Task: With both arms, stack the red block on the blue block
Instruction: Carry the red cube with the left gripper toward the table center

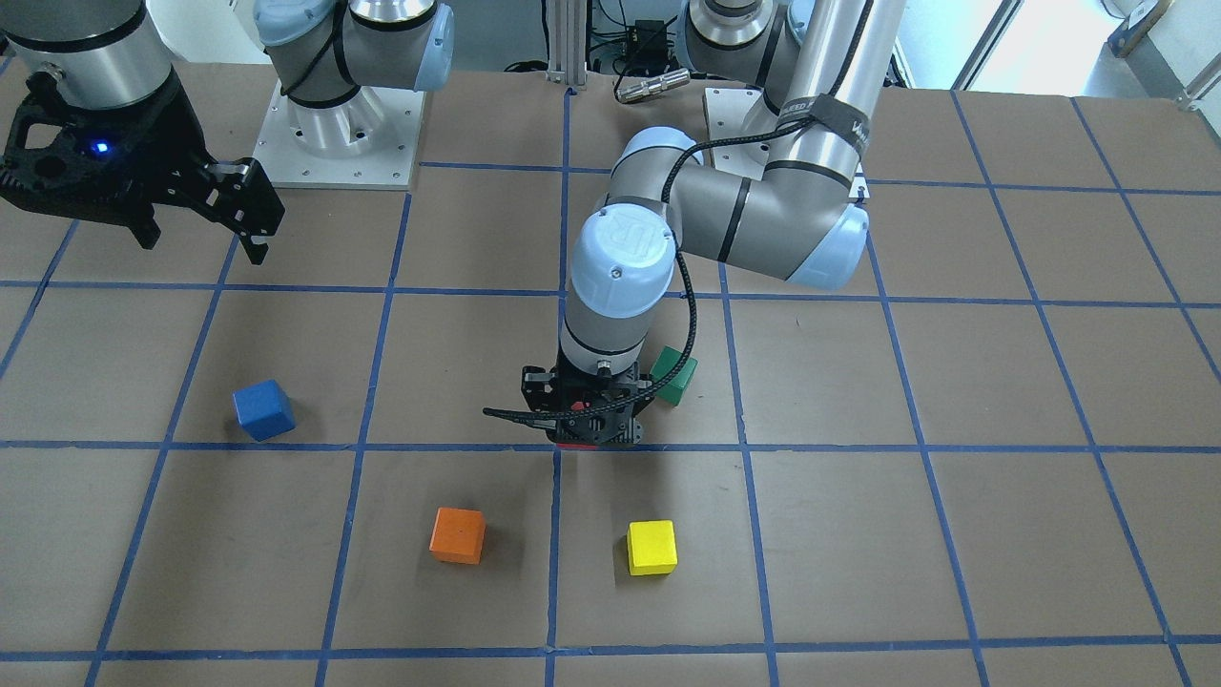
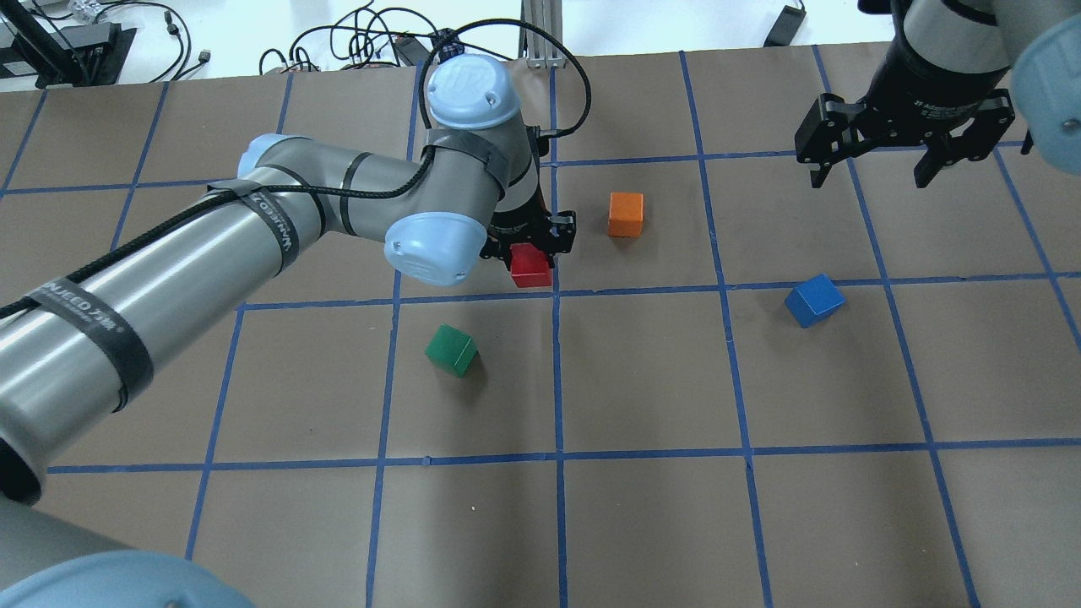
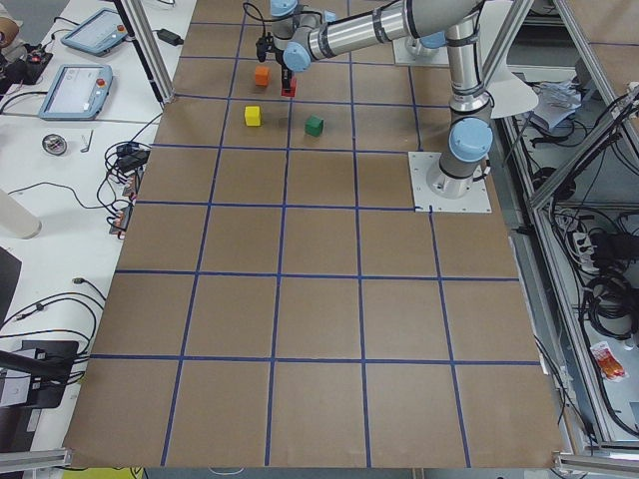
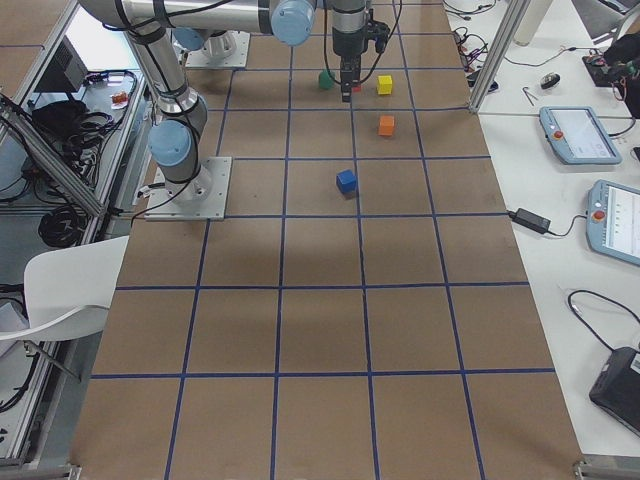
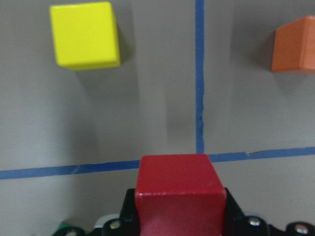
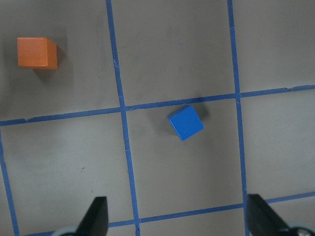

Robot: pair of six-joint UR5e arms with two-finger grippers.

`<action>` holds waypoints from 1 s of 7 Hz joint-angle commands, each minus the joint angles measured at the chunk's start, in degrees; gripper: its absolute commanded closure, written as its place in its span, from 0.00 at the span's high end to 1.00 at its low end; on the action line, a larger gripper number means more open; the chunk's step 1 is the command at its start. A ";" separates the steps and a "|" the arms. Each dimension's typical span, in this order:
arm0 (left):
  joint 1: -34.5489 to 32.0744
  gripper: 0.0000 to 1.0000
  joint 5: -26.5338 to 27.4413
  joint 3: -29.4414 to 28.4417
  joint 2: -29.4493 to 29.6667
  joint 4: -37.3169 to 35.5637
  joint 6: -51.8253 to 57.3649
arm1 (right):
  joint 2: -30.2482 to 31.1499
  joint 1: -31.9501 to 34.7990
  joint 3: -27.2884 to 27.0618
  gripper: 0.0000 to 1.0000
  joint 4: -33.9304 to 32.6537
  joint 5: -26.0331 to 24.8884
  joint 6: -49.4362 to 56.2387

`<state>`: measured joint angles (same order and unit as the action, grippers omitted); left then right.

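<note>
The red block point(image 2: 531, 268) sits between the fingers of my left gripper point(image 2: 530, 252), which is shut on it low over the table near a blue tape crossing. In the left wrist view the red block point(image 5: 179, 189) fills the bottom centre. In the front view only thin red slivers point(image 1: 575, 445) show under the gripper point(image 1: 582, 427). The blue block point(image 2: 814, 300) lies alone on the table, about two grid squares to the right. My right gripper point(image 2: 870, 177) hovers open and empty, high above and beyond the blue block point(image 6: 186, 123).
An orange cube point(image 2: 626, 214) lies just right of the left gripper. A yellow cube point(image 1: 651, 547) lies on the far side of it, near the operators' edge. A green cube point(image 2: 451, 350) lies on the robot's side. The brown table point(image 2: 642, 380) has a blue tape grid.
</note>
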<state>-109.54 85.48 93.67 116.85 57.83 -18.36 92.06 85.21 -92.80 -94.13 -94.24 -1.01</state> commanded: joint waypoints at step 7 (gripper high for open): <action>8.36 1.00 0.65 -15.37 -4.23 20.67 11.71 | -0.39 0.05 -0.28 1.00 -0.09 0.02 -0.13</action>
<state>-104.27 85.73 85.51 116.17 63.17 -12.87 91.67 85.20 -92.98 -94.23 -94.25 -1.01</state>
